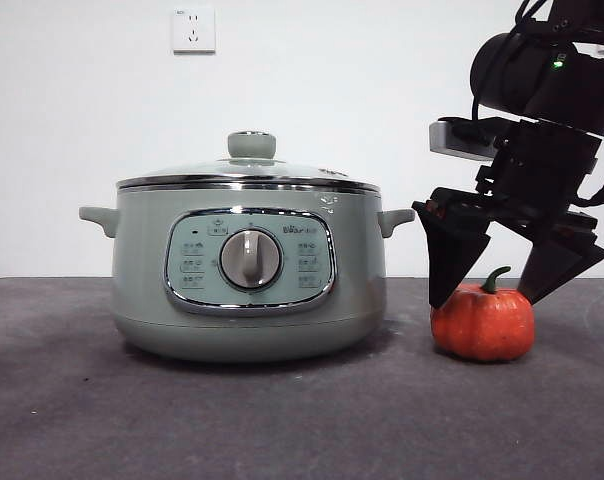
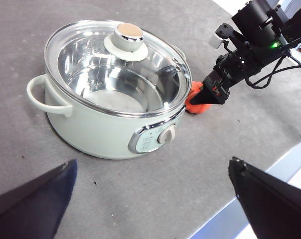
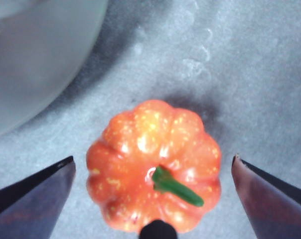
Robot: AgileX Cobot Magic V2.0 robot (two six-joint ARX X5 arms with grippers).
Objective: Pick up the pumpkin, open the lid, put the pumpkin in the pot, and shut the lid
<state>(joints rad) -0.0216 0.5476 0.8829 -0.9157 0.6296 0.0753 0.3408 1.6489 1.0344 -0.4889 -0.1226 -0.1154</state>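
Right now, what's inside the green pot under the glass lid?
Through the glass lid, the pot shows only a shiny metal bowl with nothing in it. The lid's knob hides a small patch. The pumpkin sits outside on the table, between the right gripper's open jaws.

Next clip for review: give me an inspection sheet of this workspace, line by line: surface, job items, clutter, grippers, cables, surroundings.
Surface: dark grey table, a few small specks near the pot.
Pumpkin: upright on the table beside the pot, not yet lifted.
Pot: stands on the table, dial facing the front camera, inside looks empty through the glass.
Lid: seated on the pot.
Clutter: nothing seen.
Right gripper: open, jaws straddling the pumpkin from above, no contact visible.
Left gripper: open, empty, held above the table, away from the pot.
Cables: black leads looped along the right arm.
Surroundings: white wall with a socket.
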